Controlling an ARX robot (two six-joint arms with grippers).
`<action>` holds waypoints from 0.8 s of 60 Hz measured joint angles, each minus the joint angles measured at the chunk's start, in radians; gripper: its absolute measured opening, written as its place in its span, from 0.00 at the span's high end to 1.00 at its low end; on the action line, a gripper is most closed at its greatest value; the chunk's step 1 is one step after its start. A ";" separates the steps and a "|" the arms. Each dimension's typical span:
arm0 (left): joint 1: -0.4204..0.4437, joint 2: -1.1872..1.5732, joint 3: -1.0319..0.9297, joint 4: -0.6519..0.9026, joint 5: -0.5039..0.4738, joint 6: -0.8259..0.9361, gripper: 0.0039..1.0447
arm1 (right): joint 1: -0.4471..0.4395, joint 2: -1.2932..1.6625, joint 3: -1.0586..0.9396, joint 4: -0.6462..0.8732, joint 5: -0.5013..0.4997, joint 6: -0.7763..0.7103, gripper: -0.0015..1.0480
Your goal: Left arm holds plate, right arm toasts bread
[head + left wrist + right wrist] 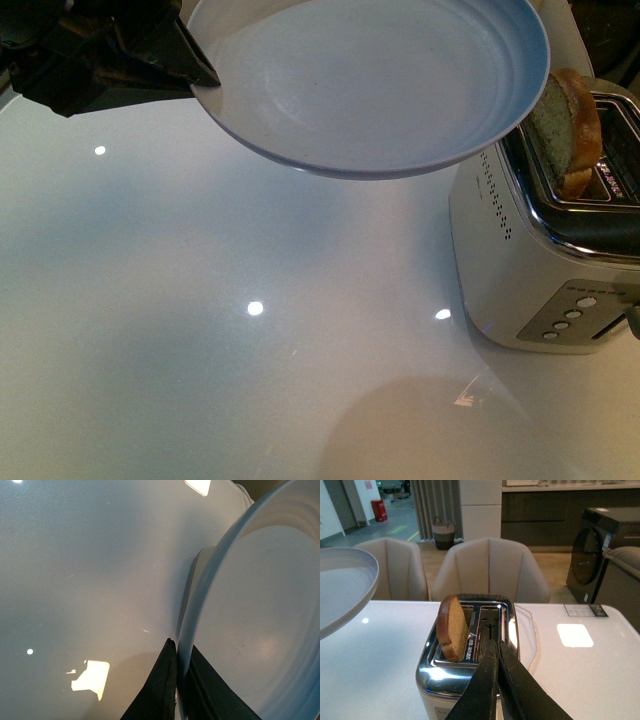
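The pale blue-grey plate (370,80) hangs in the air above the white table, tilted, just left of the toaster (540,250). My left gripper (205,78) is shut on the plate's rim (186,640), one black finger on each side. The bread (565,130), a brown slice with a darker crust, stands upright in one toaster slot and sticks out of the top (452,627). My right gripper (497,645) is shut with nothing in it, held well above the table and back from the toaster, pointing level toward it. The right arm is out of the front view.
The toaster has a chrome top (470,665) and round buttons on its front (570,315). The glossy white table (200,330) spreads to the left and front. Two beige chairs (490,570) stand beyond the table's far edge.
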 joint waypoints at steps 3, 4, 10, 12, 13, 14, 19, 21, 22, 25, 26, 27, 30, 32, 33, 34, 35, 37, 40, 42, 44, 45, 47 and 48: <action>0.000 -0.001 0.000 0.000 0.001 0.000 0.97 | 0.000 -0.001 0.000 -0.002 0.000 0.000 0.98; 0.000 -0.001 0.000 0.000 0.001 0.000 0.97 | 0.000 -0.001 0.000 -0.002 0.000 0.000 0.98; -0.001 -0.001 0.000 0.000 0.001 0.000 0.97 | 0.000 -0.003 0.000 -0.003 0.000 0.000 0.98; 0.000 -0.001 0.000 0.000 0.001 0.000 0.97 | 0.000 -0.004 0.000 -0.003 0.000 0.000 0.94; 0.000 -0.001 0.000 0.000 0.000 0.000 0.97 | 0.000 -0.004 0.000 -0.003 0.000 0.000 0.92; 0.000 -0.002 0.000 0.000 0.000 0.000 0.97 | 0.000 -0.004 0.000 -0.003 0.000 0.000 0.88; -0.001 -0.002 0.000 0.000 0.001 0.000 0.97 | 0.000 -0.004 0.000 -0.003 0.000 0.000 0.75; -0.001 -0.002 0.000 0.000 0.001 0.000 0.97 | 0.000 -0.004 0.000 -0.003 0.000 0.000 0.70; -0.001 -0.002 0.000 0.000 0.001 0.000 0.97 | 0.000 -0.004 0.000 -0.003 0.000 0.000 0.68; 0.000 -0.002 0.000 0.000 0.000 0.000 0.97 | 0.000 -0.004 0.000 -0.003 0.000 0.000 0.60; 0.000 -0.002 0.000 0.000 0.000 0.000 0.97 | 0.000 -0.004 0.000 -0.003 0.000 0.000 0.58; 0.000 -0.002 0.000 0.000 0.001 0.000 0.97 | 0.000 -0.004 0.000 -0.003 0.000 0.000 0.55; -0.001 -0.002 0.000 0.000 0.001 0.000 0.97 | 0.000 -0.004 0.000 -0.003 0.000 0.000 0.47; -0.001 -0.002 0.000 0.000 0.001 0.000 0.97 | 0.000 -0.004 0.000 -0.003 0.000 0.000 0.42; -0.001 -0.002 0.000 0.000 0.001 0.000 0.97 | 0.000 -0.004 0.000 -0.003 0.000 0.000 0.40; -0.001 -0.002 0.000 0.000 0.001 0.000 0.97 | 0.000 -0.004 0.000 -0.003 0.000 0.000 0.37; -0.001 -0.002 0.000 0.000 0.001 0.000 0.97 | 0.000 -0.004 0.000 -0.003 0.000 0.000 0.35; -0.001 -0.002 0.000 0.000 0.001 0.000 0.97 | 0.000 -0.004 0.000 -0.003 0.000 0.000 0.30; 0.000 -0.002 0.000 0.000 0.000 0.000 0.97 | 0.000 -0.004 0.000 -0.003 0.000 0.000 0.22; 0.000 -0.002 0.000 0.000 0.001 0.000 0.97 | 0.000 -0.004 0.000 -0.003 0.000 0.000 0.17; -0.001 -0.002 0.000 0.000 0.001 0.000 0.97 | 0.000 -0.004 0.000 -0.003 0.000 0.000 0.12; -0.001 -0.002 0.000 0.000 0.001 0.000 0.97 | 0.000 -0.004 0.000 -0.003 0.000 0.000 0.09; -0.001 -0.002 0.000 0.000 0.001 0.000 0.97 | 0.000 -0.004 0.000 -0.003 0.000 0.000 0.07; -0.001 -0.002 0.000 0.000 0.001 0.000 0.97 | 0.000 -0.004 0.000 -0.003 0.000 0.000 0.07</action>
